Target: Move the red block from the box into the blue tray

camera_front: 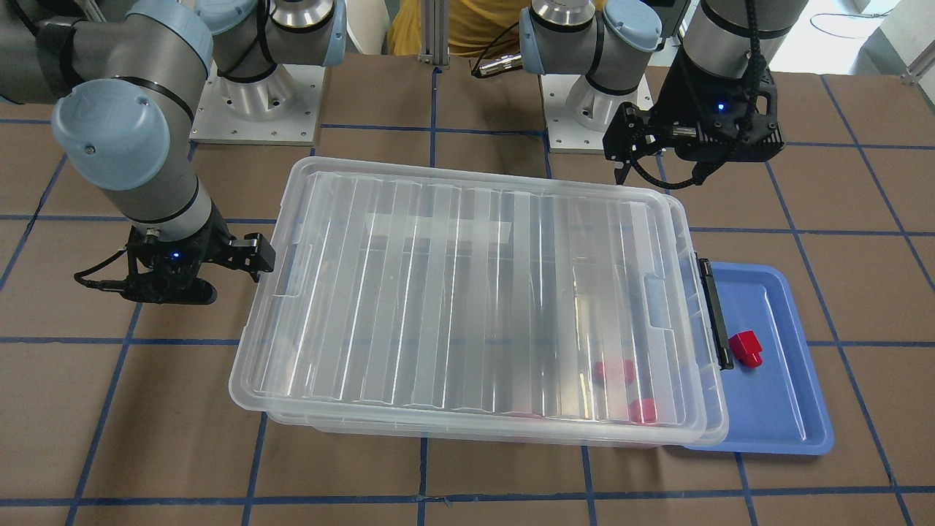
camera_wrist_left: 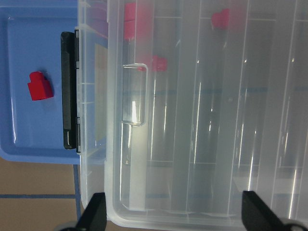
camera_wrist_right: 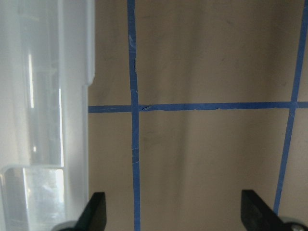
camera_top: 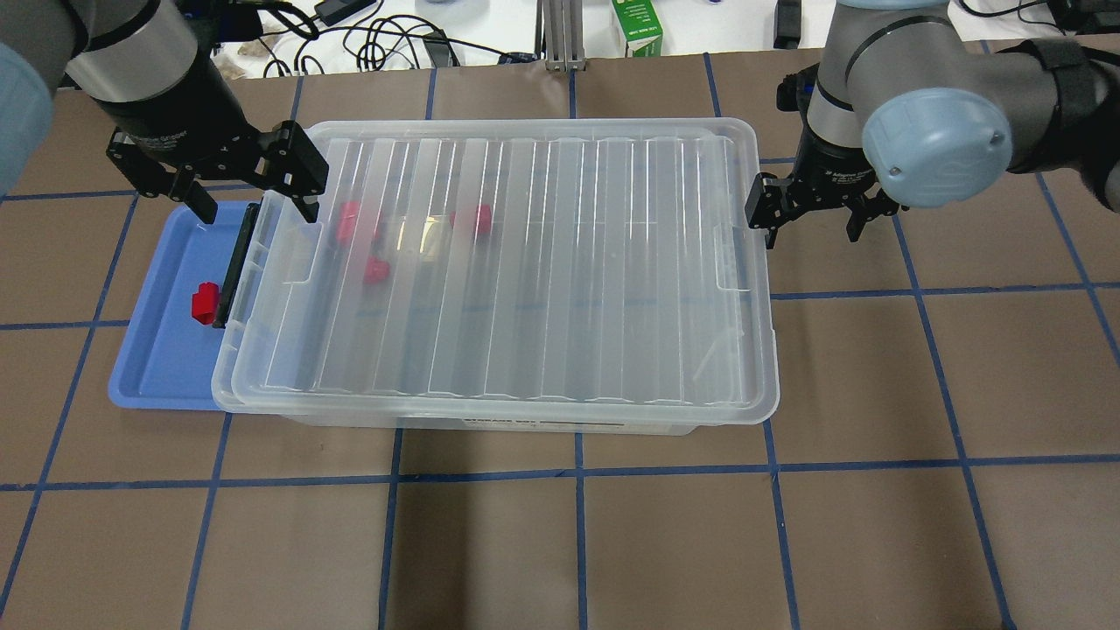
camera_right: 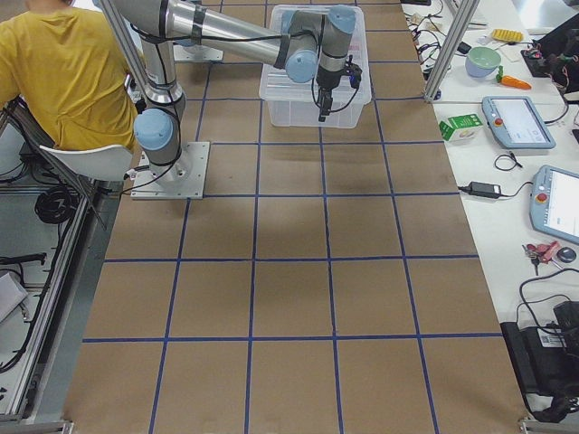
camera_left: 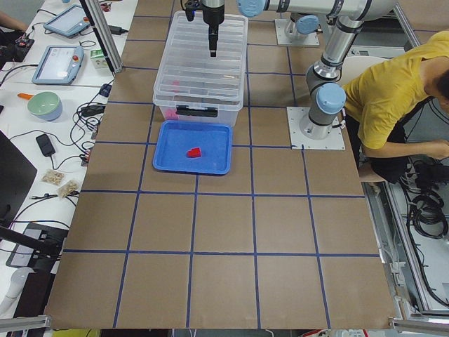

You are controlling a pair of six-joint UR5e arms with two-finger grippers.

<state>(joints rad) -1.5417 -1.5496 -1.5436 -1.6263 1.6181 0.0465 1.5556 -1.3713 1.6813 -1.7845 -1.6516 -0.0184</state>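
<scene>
The clear box [camera_top: 525, 262] stands mid-table with its ribbed lid on and its black latch [camera_top: 234, 262] facing the blue tray [camera_top: 157, 350]. One red block [camera_top: 205, 304] lies in the tray beside the latch, also in the front view [camera_front: 745, 348] and the left wrist view [camera_wrist_left: 40, 86]. Three more red blocks [camera_top: 376, 271] show through the lid at that end of the box. My left gripper [camera_top: 249, 192] is open and empty above the box's latch end. My right gripper [camera_top: 809, 219] is open and empty just outside the box's other short side.
The box's rim overhangs the tray's near edge [camera_front: 781, 409]. Both arm bases [camera_front: 256, 109] stand behind the box. A person in a yellow shirt [camera_left: 393, 91] sits by the robot's side. Tablets and a bowl [camera_left: 43, 105] lie on a side table.
</scene>
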